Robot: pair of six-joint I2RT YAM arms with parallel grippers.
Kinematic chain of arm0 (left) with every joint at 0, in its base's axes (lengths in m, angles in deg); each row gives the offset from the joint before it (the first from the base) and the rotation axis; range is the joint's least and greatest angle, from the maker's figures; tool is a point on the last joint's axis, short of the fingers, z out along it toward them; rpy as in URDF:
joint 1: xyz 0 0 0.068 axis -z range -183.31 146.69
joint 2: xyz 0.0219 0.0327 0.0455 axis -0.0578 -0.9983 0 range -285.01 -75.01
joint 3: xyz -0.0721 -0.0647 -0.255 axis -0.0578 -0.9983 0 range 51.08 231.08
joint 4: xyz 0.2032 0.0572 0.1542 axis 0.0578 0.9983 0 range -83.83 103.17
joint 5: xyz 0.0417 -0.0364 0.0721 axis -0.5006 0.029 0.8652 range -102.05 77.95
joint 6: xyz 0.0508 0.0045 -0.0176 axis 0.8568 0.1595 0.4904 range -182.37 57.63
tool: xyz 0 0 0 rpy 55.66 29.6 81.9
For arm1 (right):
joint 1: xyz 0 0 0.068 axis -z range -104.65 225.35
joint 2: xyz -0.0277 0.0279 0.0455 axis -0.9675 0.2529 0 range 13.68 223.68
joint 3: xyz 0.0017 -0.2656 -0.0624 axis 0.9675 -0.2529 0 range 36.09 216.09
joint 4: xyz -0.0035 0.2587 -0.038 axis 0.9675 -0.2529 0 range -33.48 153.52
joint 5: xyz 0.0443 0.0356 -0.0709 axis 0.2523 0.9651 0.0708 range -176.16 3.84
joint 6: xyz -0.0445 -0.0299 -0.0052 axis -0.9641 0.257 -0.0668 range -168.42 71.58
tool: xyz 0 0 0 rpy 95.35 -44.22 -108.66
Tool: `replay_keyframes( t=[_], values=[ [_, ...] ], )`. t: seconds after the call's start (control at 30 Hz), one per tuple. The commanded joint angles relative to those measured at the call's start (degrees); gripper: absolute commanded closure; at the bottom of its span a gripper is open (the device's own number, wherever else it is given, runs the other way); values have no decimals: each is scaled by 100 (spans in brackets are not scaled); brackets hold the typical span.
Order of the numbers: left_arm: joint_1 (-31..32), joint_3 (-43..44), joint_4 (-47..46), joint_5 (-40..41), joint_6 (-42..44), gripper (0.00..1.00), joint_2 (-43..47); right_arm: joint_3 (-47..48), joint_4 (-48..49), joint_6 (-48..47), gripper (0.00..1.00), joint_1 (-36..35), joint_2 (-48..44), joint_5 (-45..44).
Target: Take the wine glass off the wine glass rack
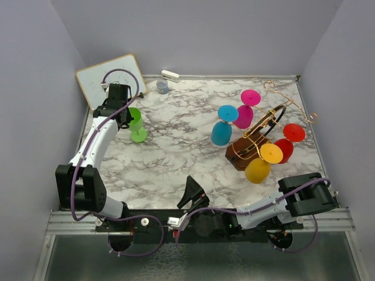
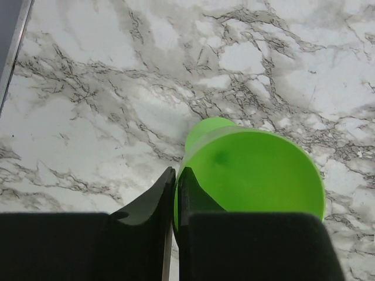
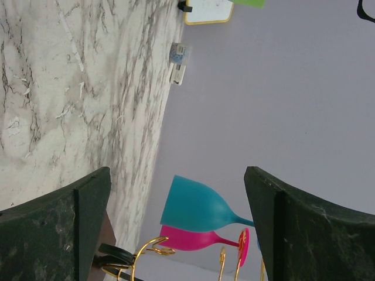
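Left jaws are pinched shut on the green wine glass's rim, while the right jaws gape open facing the wine glass rack [image 1: 252, 149].

The wine glass rack [image 1: 252, 149] stands on the counter's [image 1: 176, 146] right side. A wine glass [image 1: 136, 124] is far left, and the whiteboard [image 1: 111, 76] is behind it.

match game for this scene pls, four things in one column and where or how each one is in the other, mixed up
1 green wine glass
2 yellow wine glass
3 whiteboard
4 right gripper

a open wide
b far left corner
c hanging on the wine glass rack, near side
d held by the left gripper

Pairs: 1-d, 2-c, 3-b, 4-a
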Motion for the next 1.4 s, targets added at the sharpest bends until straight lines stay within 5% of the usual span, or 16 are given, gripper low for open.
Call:
replay_keyframes(
  t=[0.0,0.1,0.17,0.47,0.83,1.03,1.13,1.27,1.37],
  values=[
    [-57,31,-293,-165,54,88,85,139,-122,252,5,-53,-100,-107],
    [-71,11,-328,-126,49,65,218,146,-277,385,5,-48,-105,-117],
    [-79,7,-333,-114,77,59,278,157,-367,456,5,-51,-106,-115],
    [-92,-32,-140,-107,50,57,928,201,-547,633,5,-54,-105,-109],
    [-92,-1736,-1260,-1193,-103,54,3779,844,-1360,1304,5,-53,-129,85],
    [-92,-2663,-1600,-1012,-179,50,5098,1666,-1888,1560,11,0,-244,299],
    [-92,-2717,-1500,-939,-234,47,5365,2146,-2086,1591,26,195,-356,413],
    [-92,-2725,-1467,-881,-272,47,5452,2801,-2319,1645,72,772,-461,556],
    [-92,-2744,-1477,-923,-296,47,5449,3527,-2455,1925,97,1472,-418,592]
  ],
)
